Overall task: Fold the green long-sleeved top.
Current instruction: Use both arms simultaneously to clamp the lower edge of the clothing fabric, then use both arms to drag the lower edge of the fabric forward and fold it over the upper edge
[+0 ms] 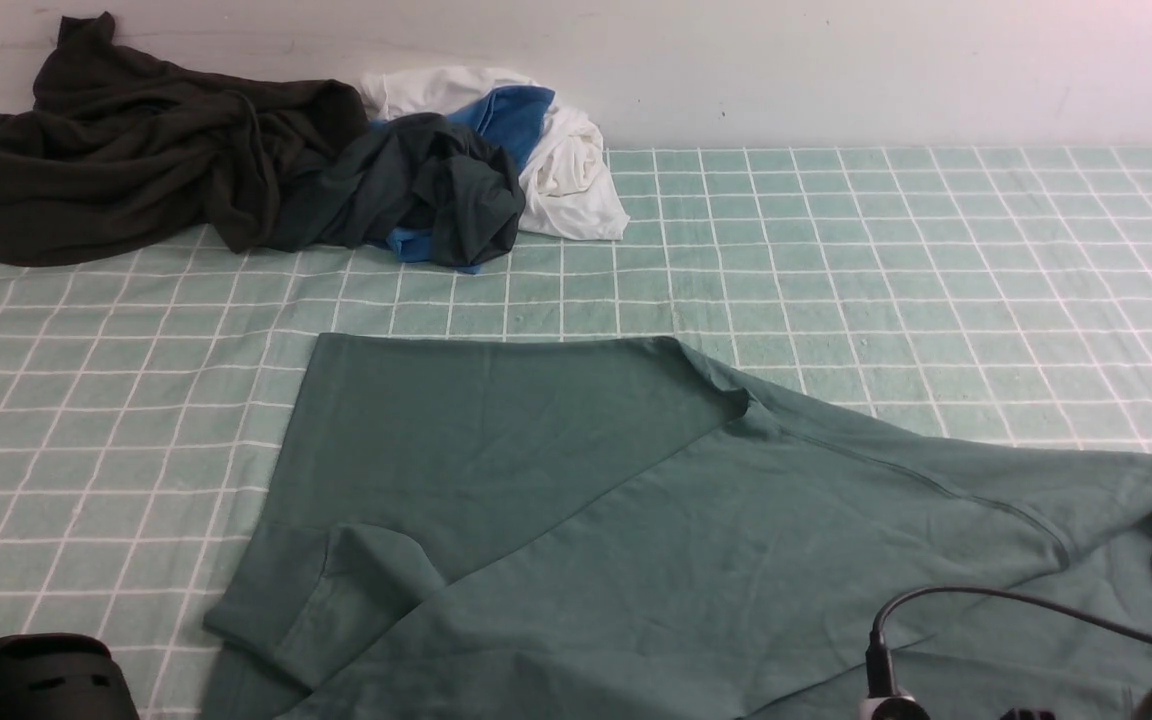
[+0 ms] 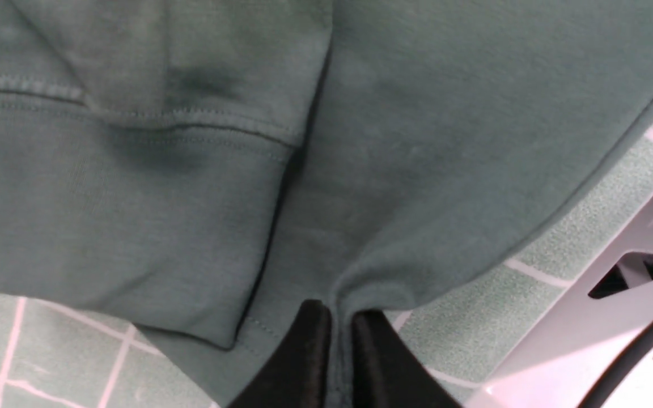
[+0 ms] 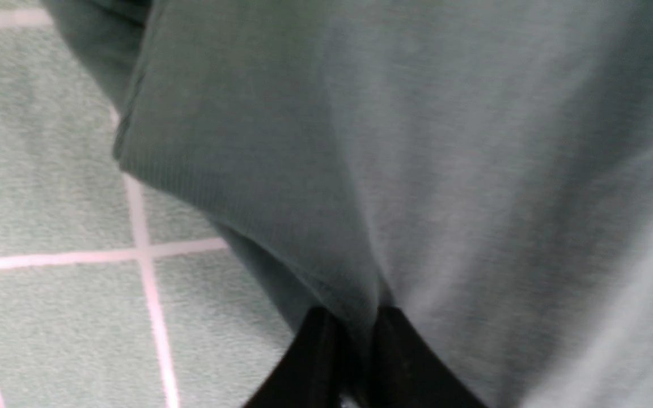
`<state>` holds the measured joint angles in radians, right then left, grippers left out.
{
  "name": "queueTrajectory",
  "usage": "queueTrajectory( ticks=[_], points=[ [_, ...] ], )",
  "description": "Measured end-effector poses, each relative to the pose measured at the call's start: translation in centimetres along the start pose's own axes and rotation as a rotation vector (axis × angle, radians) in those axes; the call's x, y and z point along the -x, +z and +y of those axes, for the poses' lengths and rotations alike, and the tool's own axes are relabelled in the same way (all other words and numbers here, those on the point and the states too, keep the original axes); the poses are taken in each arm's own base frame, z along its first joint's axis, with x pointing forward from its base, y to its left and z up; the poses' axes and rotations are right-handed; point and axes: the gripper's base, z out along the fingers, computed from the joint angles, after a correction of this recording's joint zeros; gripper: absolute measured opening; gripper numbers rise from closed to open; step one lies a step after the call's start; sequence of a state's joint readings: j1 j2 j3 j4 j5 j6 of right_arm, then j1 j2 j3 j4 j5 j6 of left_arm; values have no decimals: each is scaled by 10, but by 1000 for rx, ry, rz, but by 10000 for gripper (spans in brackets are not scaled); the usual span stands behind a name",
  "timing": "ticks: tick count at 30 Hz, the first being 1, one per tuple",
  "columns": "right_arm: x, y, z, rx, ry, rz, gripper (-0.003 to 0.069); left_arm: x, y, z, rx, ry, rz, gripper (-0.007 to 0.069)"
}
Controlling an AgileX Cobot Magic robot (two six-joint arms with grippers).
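Top: your green long-sleeved top lies spread on the counter. It fills the near middle and near right of the front view, and its near edge runs out of the picture.
Lie of the cloth: mostly flat, with shallow creases. One panel is folded over the far-left part, and its edge runs on a diagonal toward the near left. A sleeve end is turned back at the near-left corner.
Left claw: your left claw has its two black fingers pressed almost together. A pinch of the top's edge is gathered between them, so it grips the top.
Cuff: a stitched sleeve cuff lies on the body cloth just beside that grip.
Right claw: your right claw is likewise closed down to a narrow slit. The top's cloth is bunched between the fingers and still down at the counter.
Ribbed band: a ribbed band of the top lies just beside the right grip.
Counter cover: a pale green checked cloth with white grid lines.
Other laundry: heaped at the far left against the wall you have a black-brown garment, a teal-grey garment, a blue garment and a white garment. They touch one another and lie well apart from the top.
Cable: a black cable arcs over the top at the near right.
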<state>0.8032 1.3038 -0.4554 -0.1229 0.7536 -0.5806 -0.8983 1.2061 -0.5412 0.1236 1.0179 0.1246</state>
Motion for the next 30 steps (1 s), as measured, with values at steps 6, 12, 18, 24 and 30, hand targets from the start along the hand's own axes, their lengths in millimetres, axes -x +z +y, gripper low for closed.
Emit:
queueTrajectory(
  ticks=[6,12,18,24,30],
  points=[
    [-8,-27,-6,-102,-46,10,18,2,-10,6,45,-52,30,20],
    [-6,-65,-38,-249,4,47,17,22,-60,39,154,-139,-73,20],
    [-3,-98,-105,-411,179,-40,17,38,-112,112,235,-281,-199,20],
    [-2,-97,-181,-421,302,-66,17,64,-116,193,251,-361,-216,20],
    [2,-67,-253,-418,382,-70,17,99,-87,259,293,-393,-242,20]
  ],
)
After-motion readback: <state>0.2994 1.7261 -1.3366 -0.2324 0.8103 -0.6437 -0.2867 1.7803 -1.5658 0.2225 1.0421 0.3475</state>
